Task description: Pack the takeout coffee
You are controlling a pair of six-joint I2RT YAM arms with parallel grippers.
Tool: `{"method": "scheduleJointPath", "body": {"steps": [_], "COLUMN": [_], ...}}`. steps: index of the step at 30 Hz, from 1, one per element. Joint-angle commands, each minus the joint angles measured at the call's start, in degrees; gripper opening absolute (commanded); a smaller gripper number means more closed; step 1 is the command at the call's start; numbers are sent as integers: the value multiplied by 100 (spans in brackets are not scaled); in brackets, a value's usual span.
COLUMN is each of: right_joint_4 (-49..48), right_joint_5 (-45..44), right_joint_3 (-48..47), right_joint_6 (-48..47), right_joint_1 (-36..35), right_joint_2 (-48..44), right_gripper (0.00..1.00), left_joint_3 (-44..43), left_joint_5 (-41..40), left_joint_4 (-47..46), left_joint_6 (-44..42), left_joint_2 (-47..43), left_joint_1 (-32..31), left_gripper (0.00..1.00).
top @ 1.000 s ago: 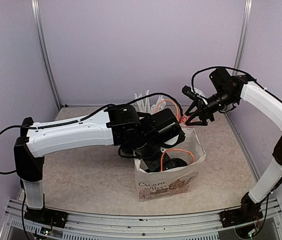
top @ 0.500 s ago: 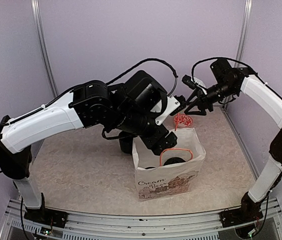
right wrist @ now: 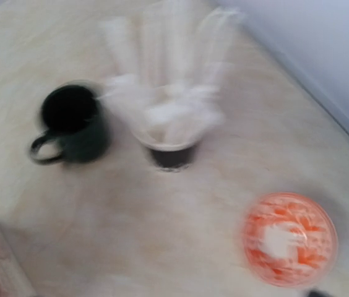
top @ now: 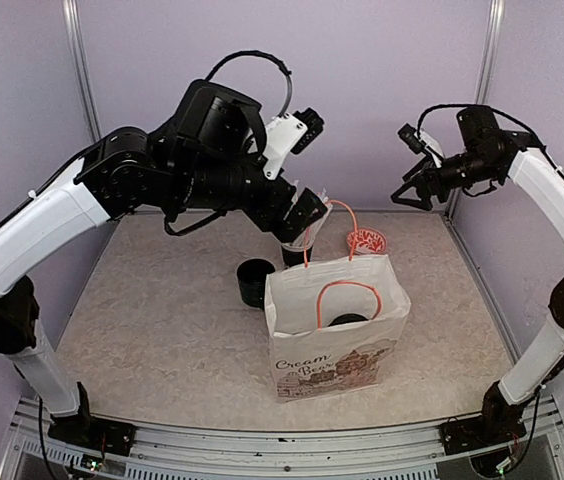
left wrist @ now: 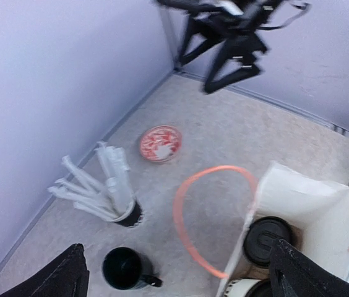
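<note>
- Cups (left wrist: pixel 267 237) are sitting inside the bag (top: pixel 332 350), by the surface's (top: pixel 162 340) front edge.
- Left tool (left wrist: pixel 177 260) and right tool (top: pixel 409 198) are gaping wide, holding nothing.
- Packing is looking done; the next move is calling only for keeping clear of the handles (top: pixel 347 295).

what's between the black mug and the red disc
The black cup of white straws stands between the mug and the disc, shown in both wrist views.
</note>
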State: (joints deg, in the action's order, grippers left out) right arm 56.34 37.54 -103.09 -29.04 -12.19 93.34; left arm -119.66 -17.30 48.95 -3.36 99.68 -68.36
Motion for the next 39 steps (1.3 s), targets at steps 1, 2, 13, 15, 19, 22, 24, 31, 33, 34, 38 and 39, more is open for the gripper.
{"method": "scheduleJointPath", "body": {"steps": [1, 2, 13, 15, 19, 22, 24, 31, 33, 34, 38, 39], "right_joint_4": [-758, -909, -2672, -2880, -3260, -3364, -3462, -3981, -4039, -4060, -3772, -3685], "right_joint_5": [-219, -225, -1179, -1242, -1221, -936, -861, -1220, -1285, -1300, -930, -849], "right_joint_3": [254, 387, 2402, 2595, 2858, 2882, 2965, 3601, 3743, 3796, 3678, 3589], "right_joint_6": [723, 816, 1686, 1770, 2024, 2174, 2281, 2296, 2226, 2207, 1999, 1946], "right_joint_1": [635, 771, 1018, 1019, 1019, 1022, 1024, 1018, 1023, 1030, 1028, 1027], "right_joint_2": [-630, -773, -2295, -2387, -2510, -2467, -2430, -2529, -2613, -2646, -2677, -2699], "right_gripper": [99, 99, 99, 99, 99, 99, 99, 99, 99, 99, 99, 99], "left_joint_3": [761, 964, 3766, 3800, 3864, 4020, 4066, 5035, 5279, 5364, 5684, 5753], "left_joint_5": [-1046, -1122, -844, -745, -927, -731, -518, -126, -173, -188, -770, -974], "left_joint_4": [-805, -964, -3066, -2991, -3110, -3465, -3662, -4575, -4641, -4660, -4848, -5013], "left_joint_6": [234, 296, 1274, 1319, 1124, 883, 675, 633, 758, 756, 755, 780], "left_joint_2": [-740, -959, -2590, -2504, -2299, -2284, -2278, -2646, -2796, -2825, -2950, -2986], "left_joint_1": [763, 971, 3061, 3287, 3416, 3452, 3452, 3538, 3597, 3616, 3634, 3650], "left_gripper": [99, 99, 99, 99, 99, 99, 99, 99, 99, 99, 99, 99]}}
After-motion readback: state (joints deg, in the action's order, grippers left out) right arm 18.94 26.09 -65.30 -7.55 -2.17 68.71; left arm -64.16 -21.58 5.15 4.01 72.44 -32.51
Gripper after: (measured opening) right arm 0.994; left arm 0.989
